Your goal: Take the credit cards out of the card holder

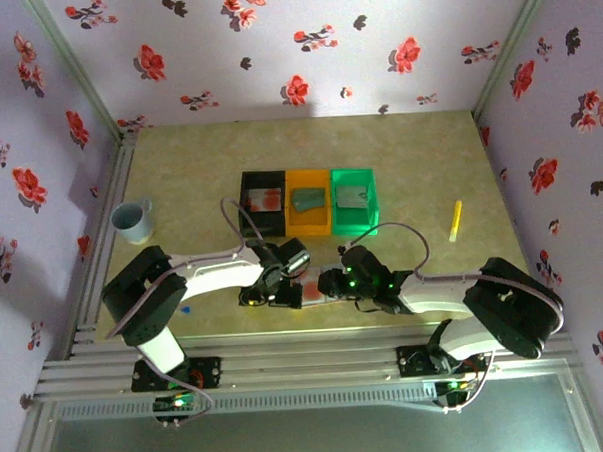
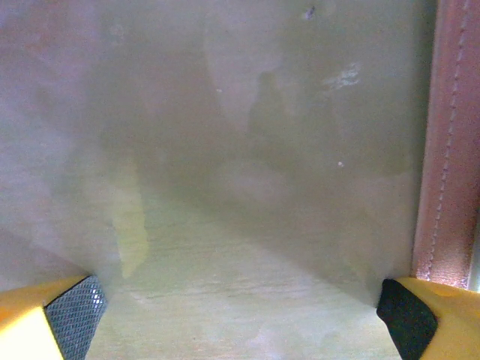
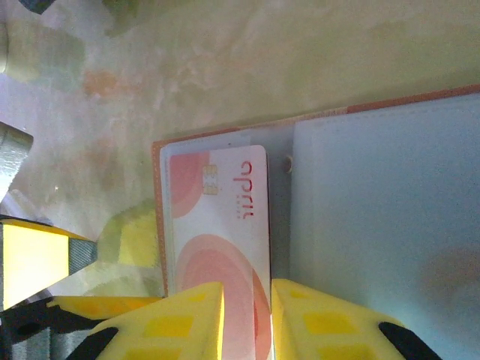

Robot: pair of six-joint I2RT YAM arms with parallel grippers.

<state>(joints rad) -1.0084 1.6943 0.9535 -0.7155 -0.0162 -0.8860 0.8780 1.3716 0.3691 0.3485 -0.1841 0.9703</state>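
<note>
Pale credit card (image 3: pixel 217 202) with a red-orange blotch lies flat inside the card holder (image 3: pixel 375 225), near its outer edge. Holder is open on the table (image 3: pixel 225 67), blue-grey side up. Right gripper (image 3: pixel 247 292): jaws narrowed to a slim gap, card's near end showing in that gap. Can't tell if it's pinched or just under the tips. Left gripper (image 2: pixel 240 311): jaws spread wide, bare table between them, holder's pinkish stitched edge just beside one finger (image 2: pixel 409 315).
</note>
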